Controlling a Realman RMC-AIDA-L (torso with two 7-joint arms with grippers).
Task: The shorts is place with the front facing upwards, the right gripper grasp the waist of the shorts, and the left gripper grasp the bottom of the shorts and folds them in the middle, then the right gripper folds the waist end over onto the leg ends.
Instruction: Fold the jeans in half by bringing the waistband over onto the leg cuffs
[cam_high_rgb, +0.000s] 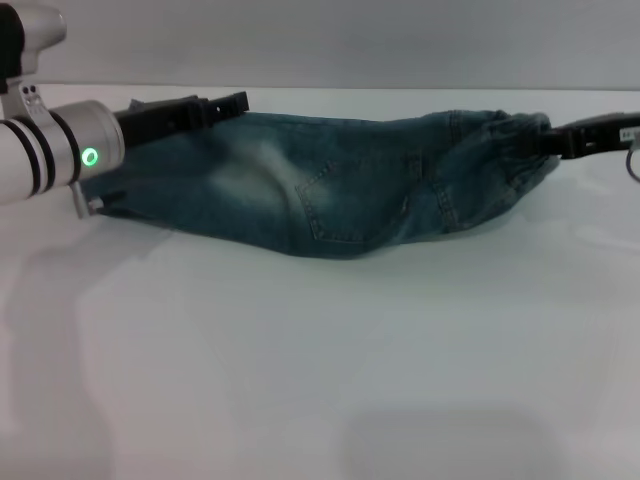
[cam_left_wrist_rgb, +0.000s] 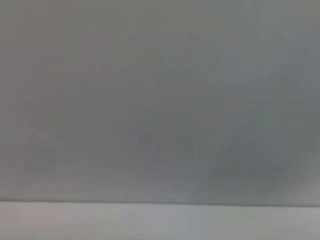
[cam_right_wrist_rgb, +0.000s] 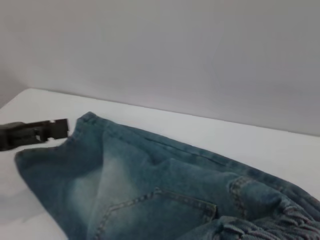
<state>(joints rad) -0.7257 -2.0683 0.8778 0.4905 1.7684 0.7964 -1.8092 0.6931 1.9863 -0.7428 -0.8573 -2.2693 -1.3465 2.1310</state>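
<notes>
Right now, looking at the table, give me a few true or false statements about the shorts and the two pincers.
1. The shorts lie stretched sideways between both arms. True.
2. The left pincer is at the waistband. False: it is at the leg end; the right pincer is at the gathered waist.
3. The shorts are red. False: blue-green denim.
4. A stitched pocket shows on top. True.
5. The table is black. False: white.

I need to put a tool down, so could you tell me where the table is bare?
The wide white table in front of the shorts is bare. The far strip is crowded: the left gripper at the shorts' leg end, the right gripper at the waist.
</notes>
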